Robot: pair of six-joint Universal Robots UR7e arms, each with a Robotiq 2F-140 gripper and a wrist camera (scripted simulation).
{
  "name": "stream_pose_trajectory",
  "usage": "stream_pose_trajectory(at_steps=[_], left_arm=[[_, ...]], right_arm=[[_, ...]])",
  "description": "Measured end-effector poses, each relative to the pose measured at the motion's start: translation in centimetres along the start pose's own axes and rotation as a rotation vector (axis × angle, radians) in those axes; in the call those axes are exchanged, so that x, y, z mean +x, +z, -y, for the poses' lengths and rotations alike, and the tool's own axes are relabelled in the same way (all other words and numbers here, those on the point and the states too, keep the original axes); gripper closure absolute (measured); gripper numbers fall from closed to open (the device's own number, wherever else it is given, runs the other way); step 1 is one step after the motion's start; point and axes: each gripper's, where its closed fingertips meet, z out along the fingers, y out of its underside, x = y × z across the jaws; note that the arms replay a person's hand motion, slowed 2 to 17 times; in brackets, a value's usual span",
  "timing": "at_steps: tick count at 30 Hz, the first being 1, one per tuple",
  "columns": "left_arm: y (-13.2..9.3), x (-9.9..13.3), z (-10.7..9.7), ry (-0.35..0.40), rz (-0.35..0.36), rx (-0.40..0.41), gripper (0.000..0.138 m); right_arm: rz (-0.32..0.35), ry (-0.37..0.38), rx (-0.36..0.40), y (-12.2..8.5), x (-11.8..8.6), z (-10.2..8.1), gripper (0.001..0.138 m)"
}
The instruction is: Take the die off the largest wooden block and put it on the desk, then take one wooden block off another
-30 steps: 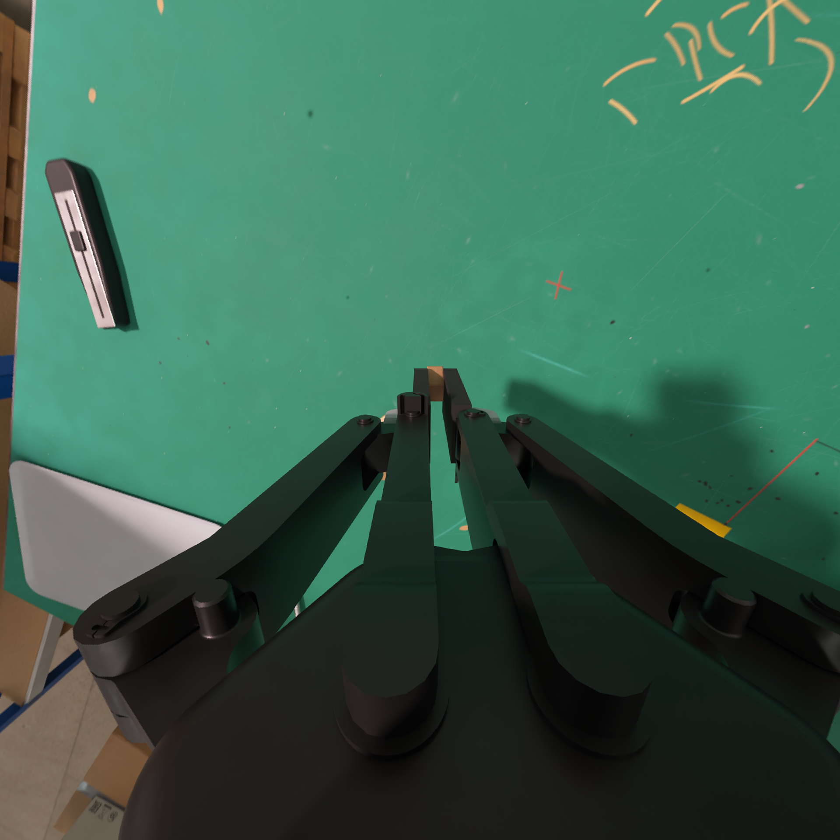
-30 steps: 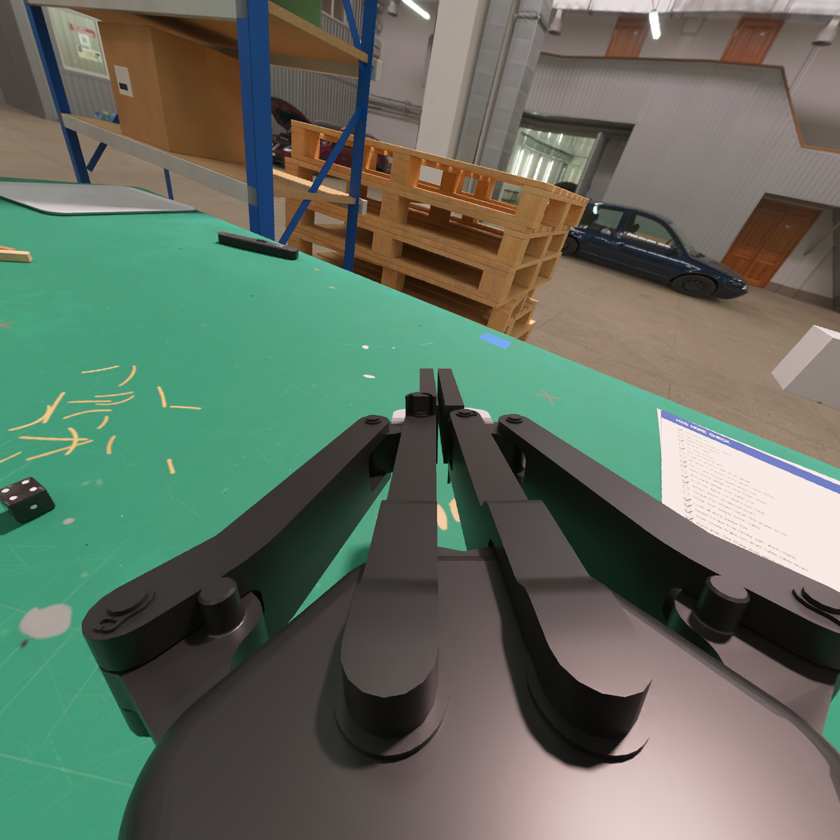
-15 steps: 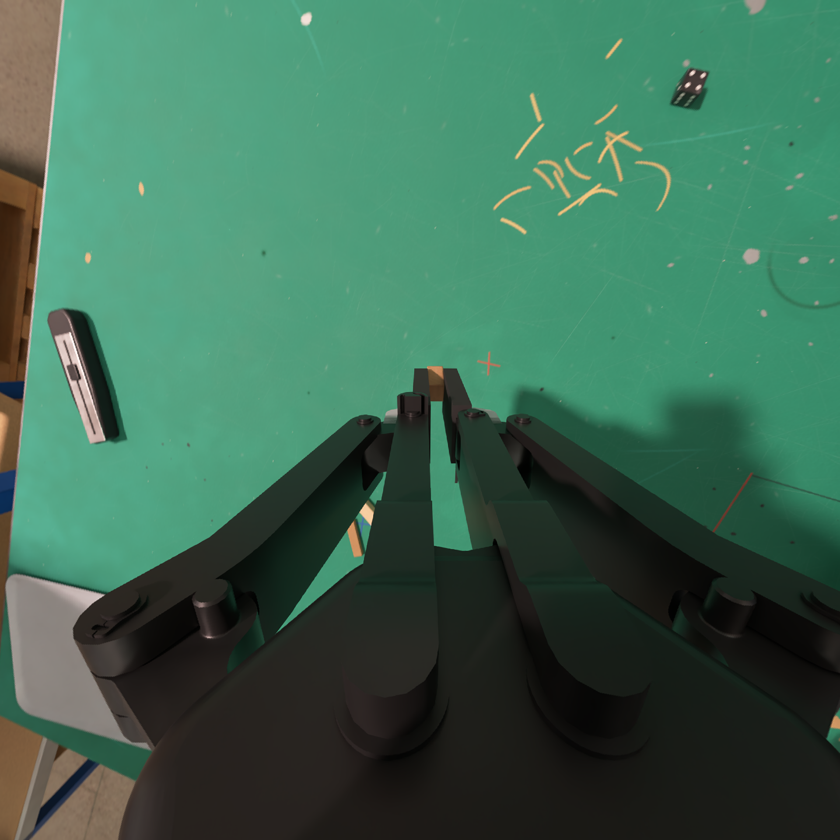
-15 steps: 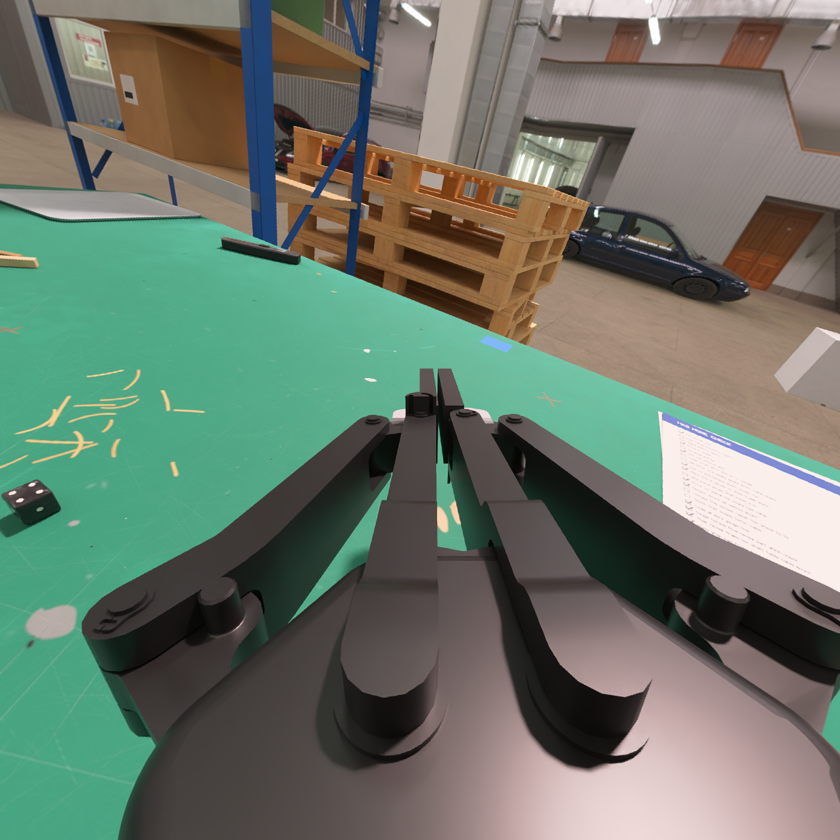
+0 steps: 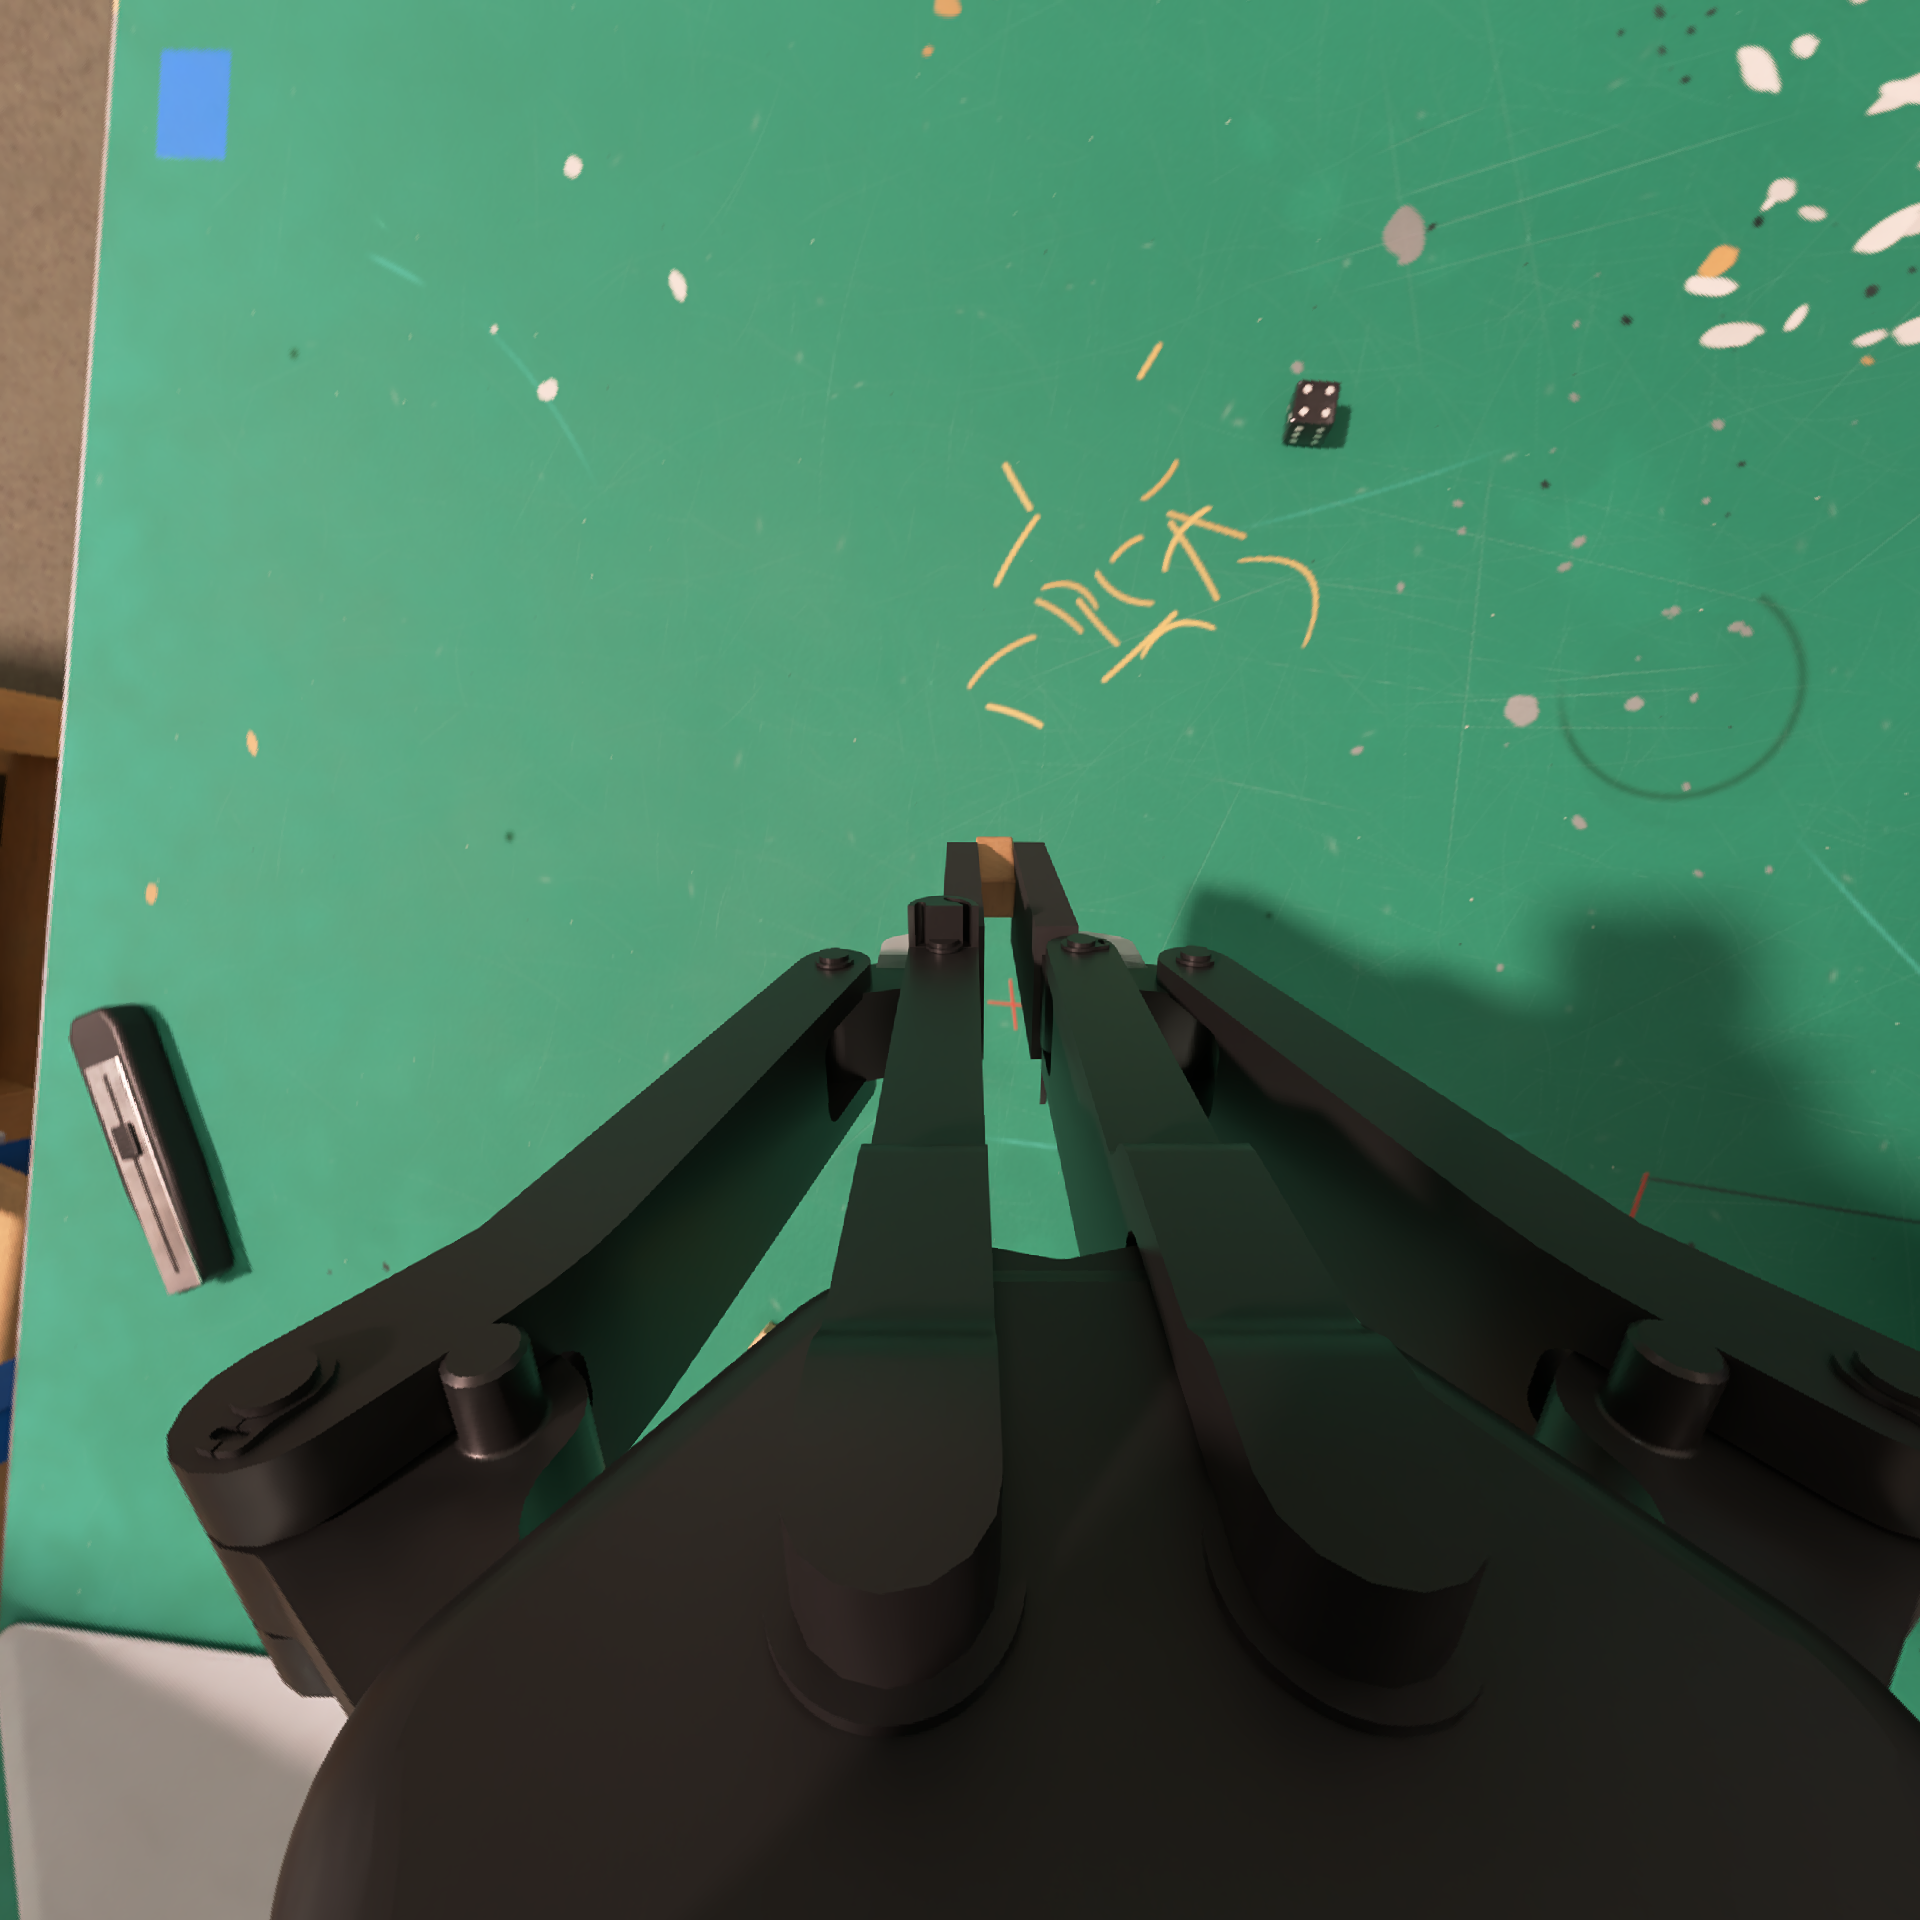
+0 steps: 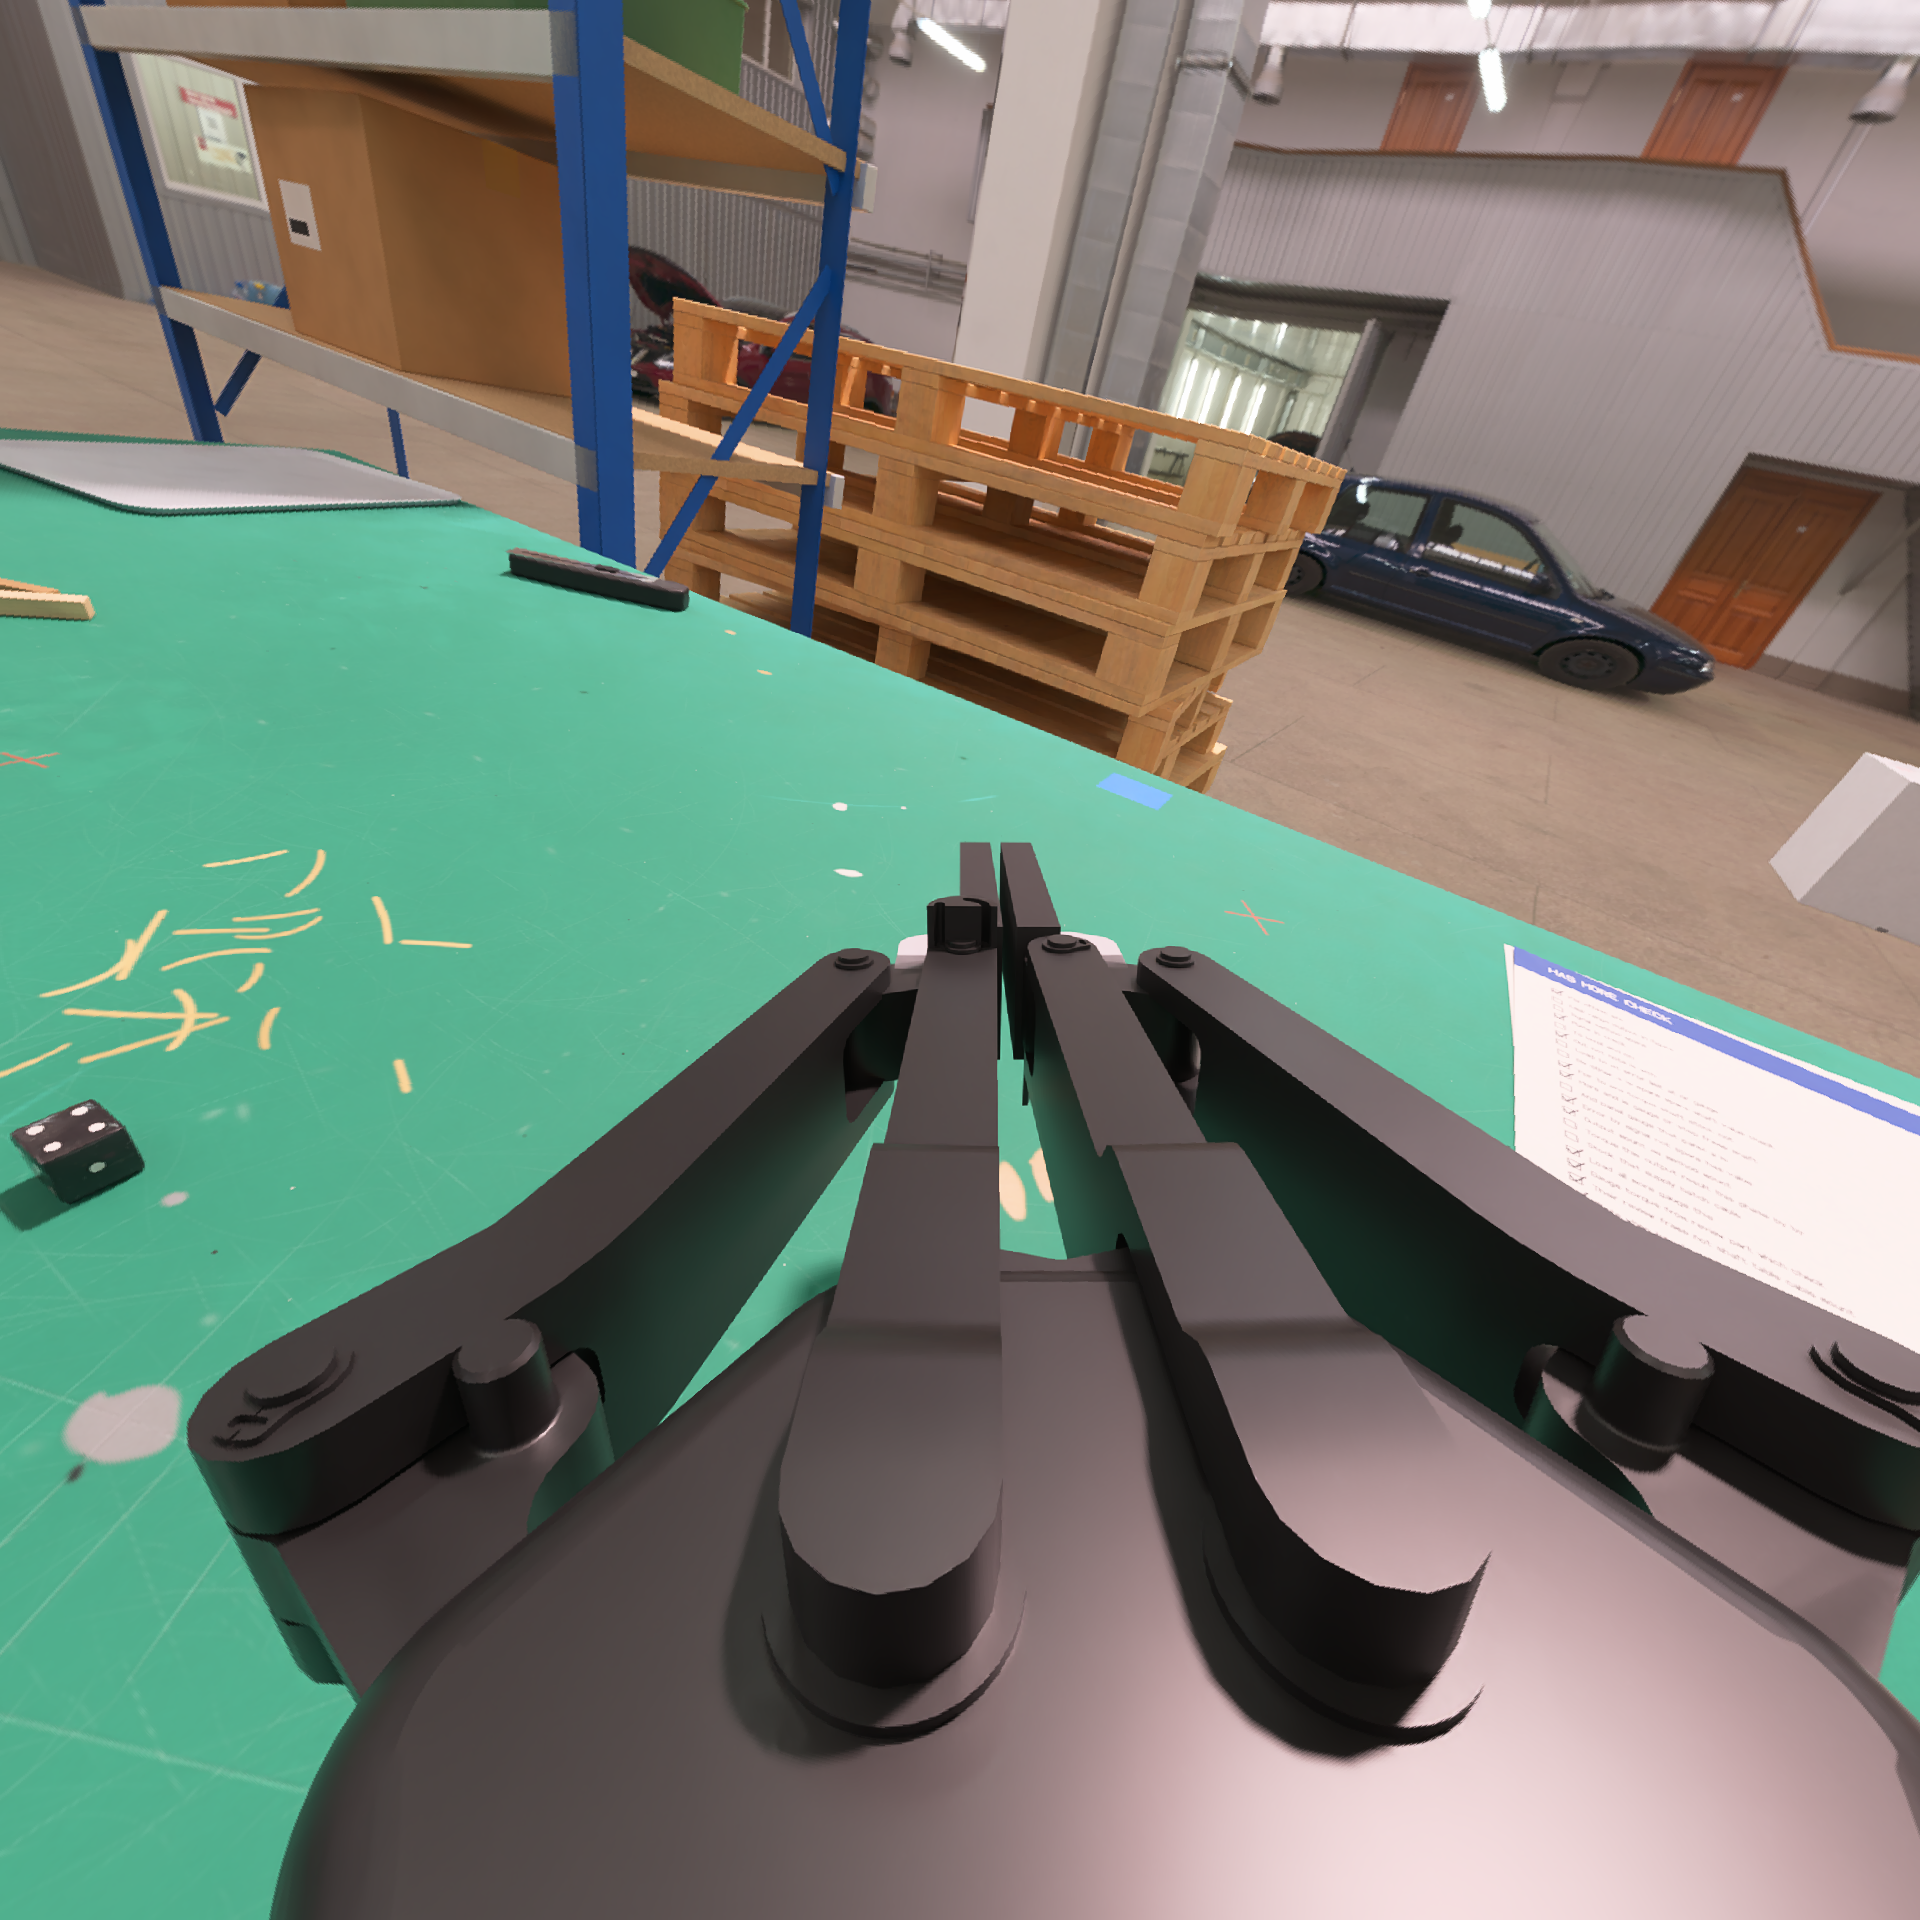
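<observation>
Since the earlier frame, tabletop (image 5: 520, 623) slides down-frame; die (image 5: 1312, 412) now upper right, resting there. Left gripper (image 5: 995, 868) jaws pinch small wooden block (image 5: 994, 871): lower gently before releasing. Right gripper (image 6: 995, 868) jaws pressed together, empty.

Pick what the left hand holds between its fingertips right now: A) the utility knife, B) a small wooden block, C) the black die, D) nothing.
B: the left hand is shut on a small wooden block, while the die lies apart on the desk.
</observation>
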Motion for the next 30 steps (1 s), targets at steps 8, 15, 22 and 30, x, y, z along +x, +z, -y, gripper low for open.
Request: stream_pose_trajectory(at_steps=[8, 15, 22, 30], left_arm=[[1.4, 2.3, 2.9, 0.073, -0.017, 0.036, 0.129], [2.8, 4.2, 5.1, 0.13, -0.035, 0.059, 0.129], [4.3, 6.1, 7.0, 0.177, -0.057, 0.071, 0.129], [6.2, 8.2, 8.8, 0.217, -0.092, 0.073, 0.129]], right_arm=[[0.0, -0.002, 0.002, 0.0, 0.0, 0.0, 0.137], [0.0, -0.005, 0.003, 0.0, -0.1, 0.0, 0.137], [0.001, -0.008, 0.002, 0.0, -0.1, 0.0, 0.137], [0.002, -0.013, 0.001, 0.0, -0.2, 0.0, 0.137]])
